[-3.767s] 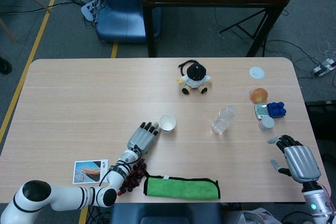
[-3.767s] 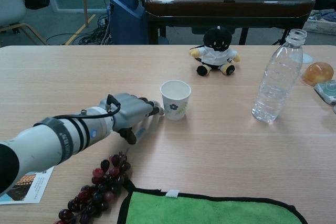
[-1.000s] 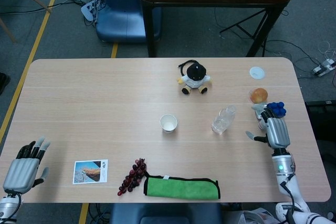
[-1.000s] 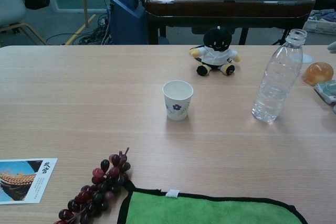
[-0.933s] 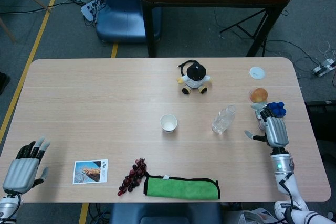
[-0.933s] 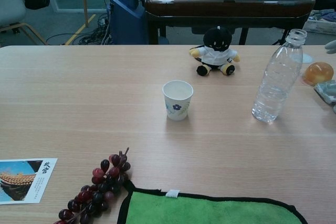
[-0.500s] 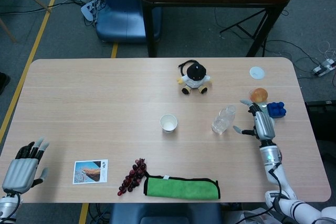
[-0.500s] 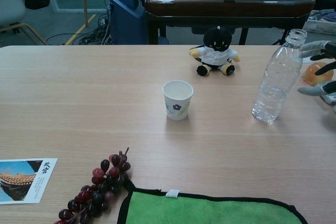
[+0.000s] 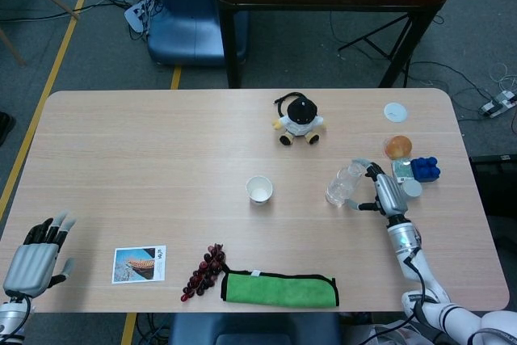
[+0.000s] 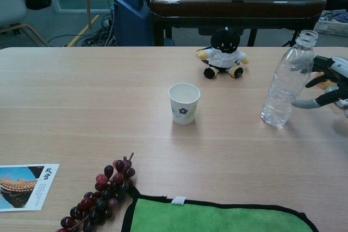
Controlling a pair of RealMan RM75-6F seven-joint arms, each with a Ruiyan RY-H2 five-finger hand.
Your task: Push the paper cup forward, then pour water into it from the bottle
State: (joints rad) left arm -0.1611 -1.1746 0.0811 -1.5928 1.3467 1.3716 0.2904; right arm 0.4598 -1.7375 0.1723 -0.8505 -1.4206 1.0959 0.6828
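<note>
The white paper cup (image 9: 258, 189) (image 10: 184, 103) stands upright and empty near the table's middle. To its right stands the clear, uncapped water bottle (image 9: 345, 183) (image 10: 286, 82), partly filled. My right hand (image 9: 381, 191) (image 10: 326, 82) is right beside the bottle with fingers spread; a fingertip (image 10: 300, 67) reaches the bottle's shoulder and the thumb sits low near its side, not closed around it. My left hand (image 9: 36, 256) hovers open at the front left table edge, far from the cup, and shows only in the head view.
A black-and-white plush toy (image 9: 299, 119) (image 10: 224, 52) sits behind the cup. Dark grapes (image 10: 100, 196), a green cloth (image 10: 217, 215) and a postcard (image 10: 24, 186) lie along the front edge. An orange ball (image 9: 397, 146) and a blue object (image 9: 425, 169) lie right of the bottle.
My left hand left the cup and drew back to the front left edge. My right hand has travelled left from the right table edge up to the bottle's side.
</note>
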